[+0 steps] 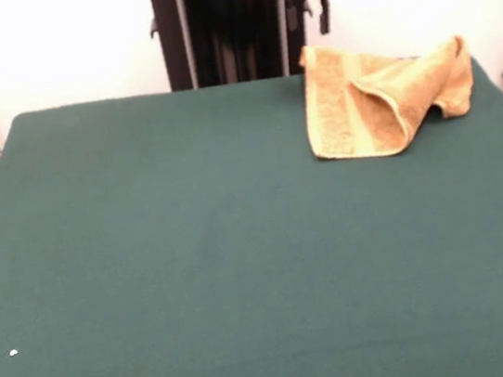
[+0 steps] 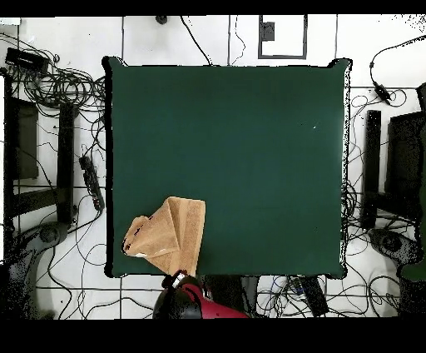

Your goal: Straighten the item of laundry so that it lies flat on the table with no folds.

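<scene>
The golden-tan towel lies crumpled on the dark green table, near its far right corner. One part lies flat with a woven band stripe. The rest is folded over it in a raised diagonal flap. In the overhead view the towel sits at the table's lower left, close to the edge by the robot. My gripper hangs from the red arm just behind the towel's far edge, above the table edge. It also shows in the overhead view, right below the towel. It holds nothing.
The black pedestal stands behind the table's far edge. A small white speck lies on the cloth near the front left. Cables and black equipment lie on the floor around the table.
</scene>
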